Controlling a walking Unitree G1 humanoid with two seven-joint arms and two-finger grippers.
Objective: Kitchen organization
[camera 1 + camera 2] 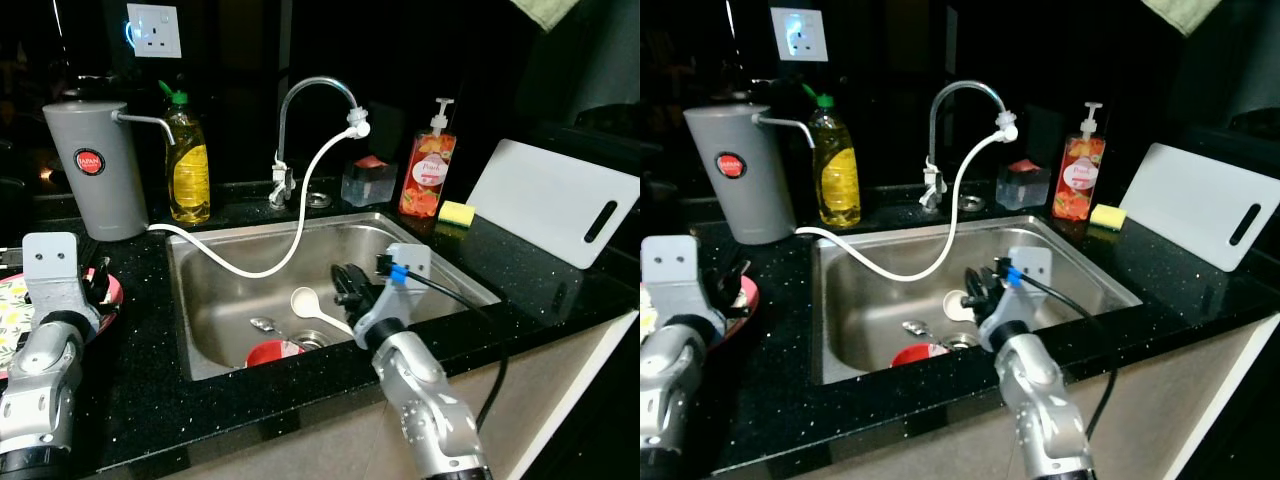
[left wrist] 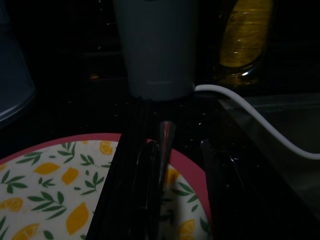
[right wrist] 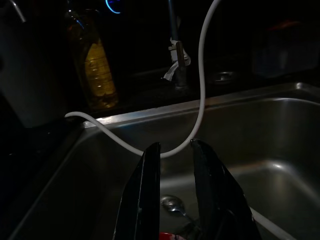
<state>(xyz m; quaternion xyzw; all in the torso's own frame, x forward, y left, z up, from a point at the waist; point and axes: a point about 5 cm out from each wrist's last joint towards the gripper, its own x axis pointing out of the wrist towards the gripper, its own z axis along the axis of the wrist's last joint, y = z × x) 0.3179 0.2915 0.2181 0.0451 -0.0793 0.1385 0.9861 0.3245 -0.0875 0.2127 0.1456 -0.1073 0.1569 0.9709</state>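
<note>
My right gripper (image 1: 347,278) hangs above the steel sink (image 1: 440,255), open by a narrow gap, with nothing between its fingers (image 3: 150,190). Just left of it a white spoon (image 1: 305,300) lies on the sink floor. A red bowl (image 1: 272,352) and a metal spoon (image 1: 262,324) rest near the drain. My left gripper (image 1: 98,278) is over a lemon-patterned plate with a red rim (image 2: 50,180) on the left counter. Its fingers are apart, and a shiny metal utensil (image 2: 166,137) lies between them.
A white hose (image 1: 300,230) runs from the tap (image 1: 300,95) across the sink to a grey canister (image 1: 95,170). A yellow dish-soap bottle (image 1: 188,160), a red pump bottle (image 1: 428,170), a sponge (image 1: 457,213) and a white cutting board (image 1: 555,200) line the black counter.
</note>
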